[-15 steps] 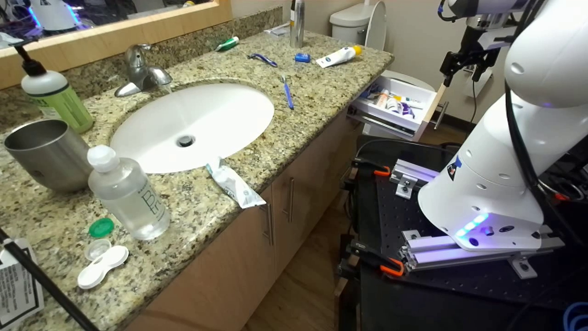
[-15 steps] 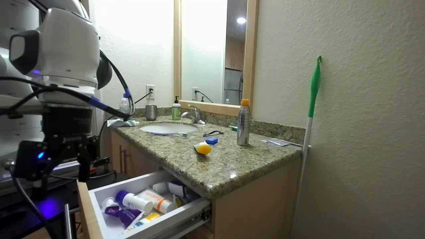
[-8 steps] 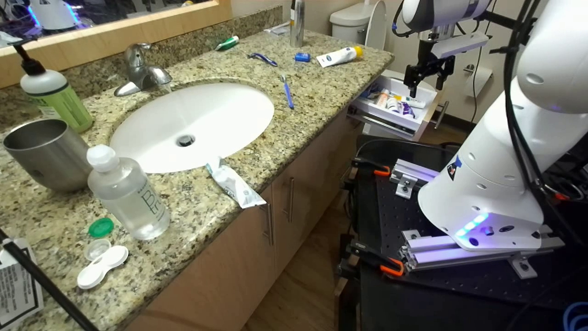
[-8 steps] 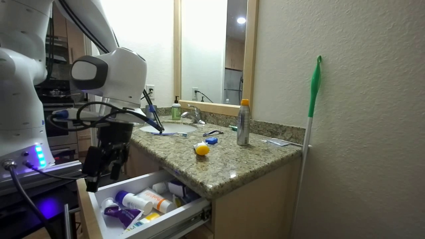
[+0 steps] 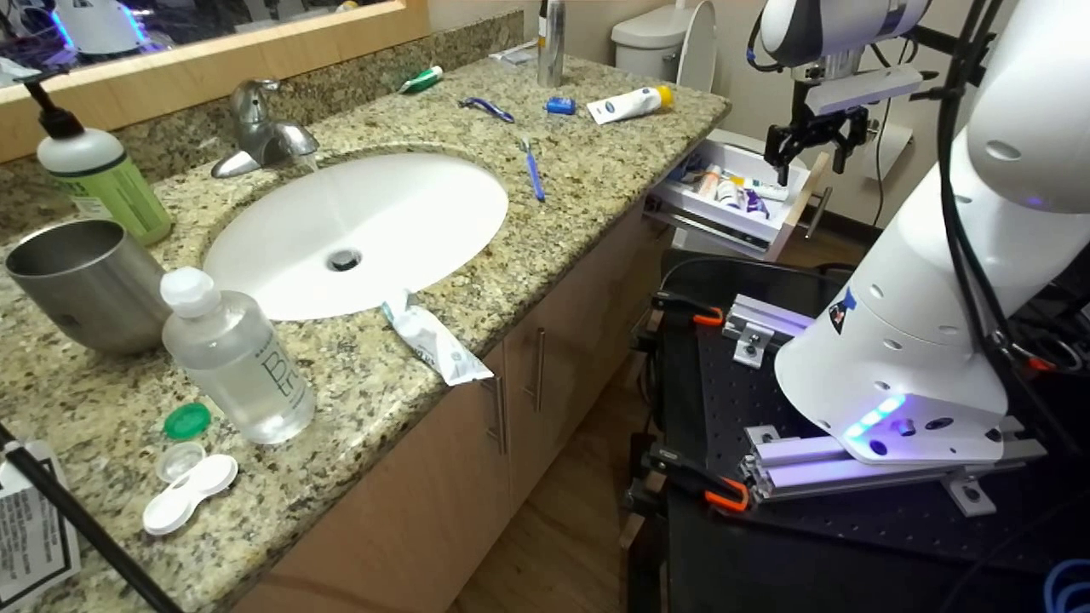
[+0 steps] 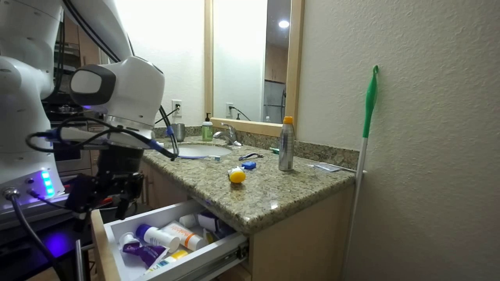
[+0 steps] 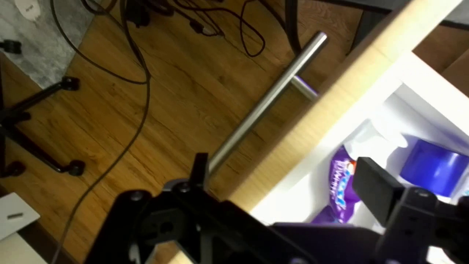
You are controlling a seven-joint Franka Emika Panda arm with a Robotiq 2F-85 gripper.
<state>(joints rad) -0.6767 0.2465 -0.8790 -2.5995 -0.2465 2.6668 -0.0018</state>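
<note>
My gripper stands open with nothing between its fingers, seen in the wrist view and in both exterior views. It hangs above the front panel of a pulled-out white drawer. In the wrist view one finger overlaps the lower end of the bar handle. The opposite finger appears over the drawer's inside, close in view to a crumpled purple tube. Beside that tube lies a white tube with a blue cap. An orange-striped tube and a yellow-ended tube share the drawer.
Above the drawer is a granite counter with a sink. On it stand a silver spray can, a yellow-capped tube, a blue toothbrush and a clear bottle. A cable crosses the floor.
My arm has swung from outside the drawer front to over the drawer, then slightly back outward within the last half second. The jaws have stayed open. The drawer and its contents look unmoved.
</note>
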